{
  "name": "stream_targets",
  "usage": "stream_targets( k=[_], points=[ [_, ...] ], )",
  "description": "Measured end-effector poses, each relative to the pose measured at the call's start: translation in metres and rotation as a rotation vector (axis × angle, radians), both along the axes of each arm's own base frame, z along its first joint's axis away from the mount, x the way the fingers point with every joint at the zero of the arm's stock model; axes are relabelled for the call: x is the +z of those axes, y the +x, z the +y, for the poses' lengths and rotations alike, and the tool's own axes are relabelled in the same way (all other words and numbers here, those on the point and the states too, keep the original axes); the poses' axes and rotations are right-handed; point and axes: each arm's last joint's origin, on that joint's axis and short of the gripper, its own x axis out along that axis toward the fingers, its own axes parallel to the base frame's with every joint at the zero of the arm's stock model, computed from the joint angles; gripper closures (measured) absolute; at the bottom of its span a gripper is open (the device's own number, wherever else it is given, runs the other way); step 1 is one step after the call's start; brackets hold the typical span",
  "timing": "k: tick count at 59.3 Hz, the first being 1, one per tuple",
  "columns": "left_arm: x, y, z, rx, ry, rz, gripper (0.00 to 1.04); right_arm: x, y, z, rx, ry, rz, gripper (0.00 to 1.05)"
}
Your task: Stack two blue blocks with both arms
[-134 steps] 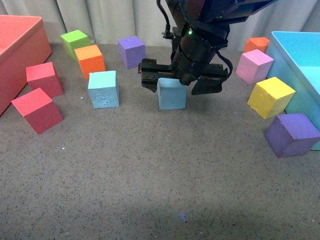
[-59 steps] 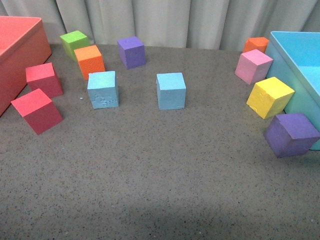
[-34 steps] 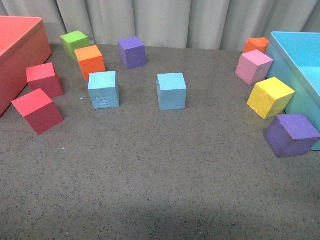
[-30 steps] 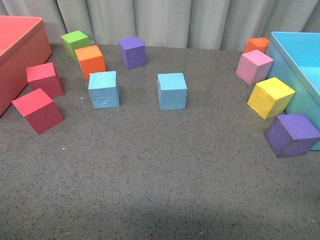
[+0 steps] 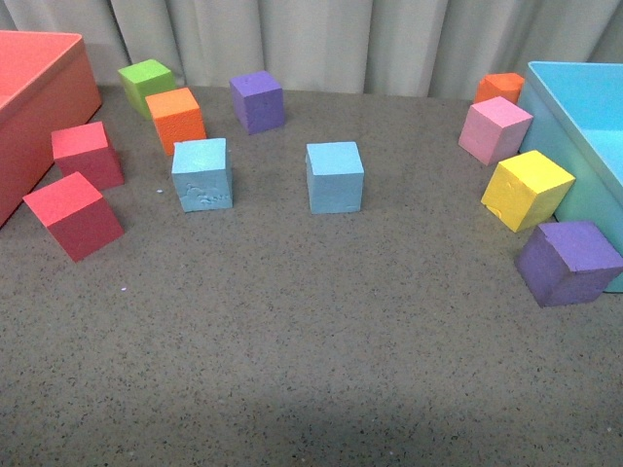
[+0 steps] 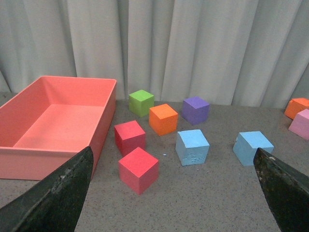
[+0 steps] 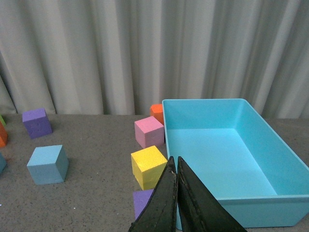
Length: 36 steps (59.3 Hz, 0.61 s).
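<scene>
Front view: no arm is seen. The scuffed blue block (image 5: 201,173) and the smooth blue block (image 5: 335,177) are both sat flat on the bench (image 5: 292,350), side by side but well apart. Nothing is stacked yet. An orange cube (image 5: 175,118) is parked just behind the scuffed one.

Left wrist view: the left claw (image 6: 171,152) is spread wide and nothing is held. Both blue blocks are framed between its fingers (image 6: 63,193), w/ the scuffed one nearer the red box (image 6: 72,79).

Right wrist view: the right claw (image 7: 175,162) is pressed closed and empty. The smooth block (image 7: 47,164) is seen off to one side, well apart from the tips. The cyan box (image 7: 207,100) and a yellow cube (image 7: 149,166) are much nearer.

Risks, as judged:
- If the right claw is lowered w/o being opened, a block gets shoved, not gripped.
- The orange cube could be nudged by a wide approach to the scuffed block.
- Foam gives, so an off-centre placement could tip the stack.
- W/ both arms brought to the middle, a clash is possible.

Vs approx 2 s back: an arm was hung over the smooth block, and it is now gone from the front view. The block is left on the same spot, and no cube appears to have been shifted.
</scene>
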Motion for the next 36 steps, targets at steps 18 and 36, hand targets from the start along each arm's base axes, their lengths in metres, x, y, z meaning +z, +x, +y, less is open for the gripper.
stream_targets(
  k=[18,36],
  points=[
    [0.000,0.000,0.000,0.000,0.000,0.000,0.07,0.003,-0.011,0.000,0.000,0.000,-0.010,1.04],
    [0.000,0.000,0.000,0.000,0.000,0.000,0.07,0.004,-0.020,0.000,0.000,0.000,-0.014,1.04]
  ],
)
